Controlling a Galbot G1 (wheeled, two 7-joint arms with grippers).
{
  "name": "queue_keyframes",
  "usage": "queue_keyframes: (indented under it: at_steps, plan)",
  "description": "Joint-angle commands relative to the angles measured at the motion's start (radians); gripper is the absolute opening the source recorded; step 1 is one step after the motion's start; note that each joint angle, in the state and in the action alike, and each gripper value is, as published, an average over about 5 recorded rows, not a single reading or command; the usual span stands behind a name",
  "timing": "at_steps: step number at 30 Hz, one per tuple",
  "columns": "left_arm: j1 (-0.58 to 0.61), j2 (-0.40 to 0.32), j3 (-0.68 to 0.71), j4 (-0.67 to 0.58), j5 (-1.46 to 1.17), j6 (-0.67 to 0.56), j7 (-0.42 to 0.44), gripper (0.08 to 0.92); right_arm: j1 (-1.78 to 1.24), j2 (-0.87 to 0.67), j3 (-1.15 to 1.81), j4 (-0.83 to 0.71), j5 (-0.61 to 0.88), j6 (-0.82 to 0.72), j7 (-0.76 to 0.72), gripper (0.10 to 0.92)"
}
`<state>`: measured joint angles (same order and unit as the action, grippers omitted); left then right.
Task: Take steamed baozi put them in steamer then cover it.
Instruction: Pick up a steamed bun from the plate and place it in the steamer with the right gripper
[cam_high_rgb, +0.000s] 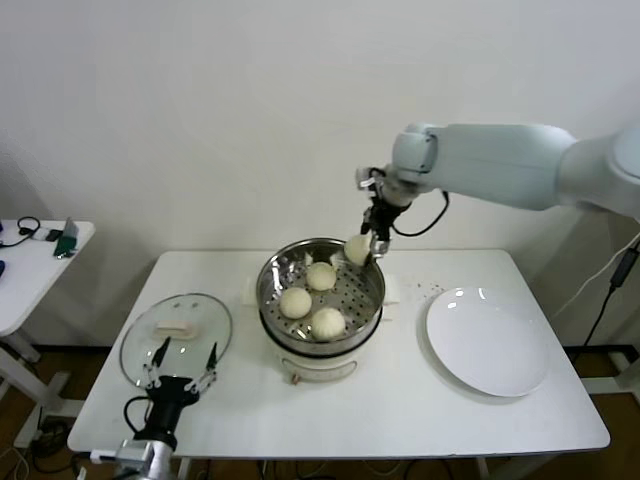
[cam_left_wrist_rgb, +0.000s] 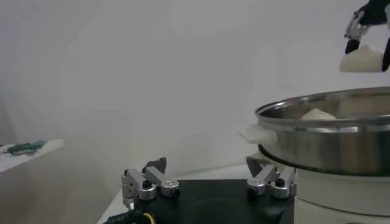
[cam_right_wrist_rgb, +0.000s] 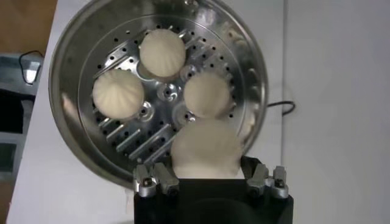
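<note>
White right arm (cam_high_rgb: 500, 165) with black cable, black tool (cam_high_rgb: 372, 235).

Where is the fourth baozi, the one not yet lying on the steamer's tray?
In the head view the fourth baozi is held in the right gripper, just above the far right rim of the steamer, beyond the three baozi on the tray.

Plain white wall (cam_high_rgb: 200, 120), white table (cam_high_rgb: 420, 400), side table (cam_high_rgb: 25, 275)

A white table (cam_high_rgb: 400, 400) carries the steamer (cam_high_rgb: 320, 345), with the cover (cam_high_rgb: 176, 335) and a white plate (cam_high_rgb: 487, 342) apparently lying flat on opposite sides of it.
</note>
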<state>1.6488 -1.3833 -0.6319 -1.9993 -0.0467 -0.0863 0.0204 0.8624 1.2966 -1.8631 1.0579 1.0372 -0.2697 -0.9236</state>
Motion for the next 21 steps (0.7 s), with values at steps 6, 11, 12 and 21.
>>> queue_keyframes:
  at_steps: [6, 11, 12, 21]
  plan:
    - [-0.01, 0.005, -0.004, 0.014, -0.011, 0.001, 0.0, 0.823, -0.124, 0.089, -0.027, -0.006, -0.025, -0.021, 0.03, 0.721]
    - [-0.012, 0.004, -0.008, 0.022, -0.017, 0.002, 0.0, 0.823, -0.149, 0.088, -0.023, -0.014, -0.044, -0.023, 0.032, 0.721]
    - [-0.013, 0.004, -0.009, 0.023, -0.017, 0.002, 0.0, 0.823, -0.15, 0.088, -0.023, -0.016, -0.047, -0.023, 0.032, 0.721]
    - [-0.018, 0.004, -0.007, 0.029, -0.019, 0.002, 0.0, 0.823, -0.153, 0.09, -0.014, -0.027, -0.099, -0.024, 0.025, 0.721]
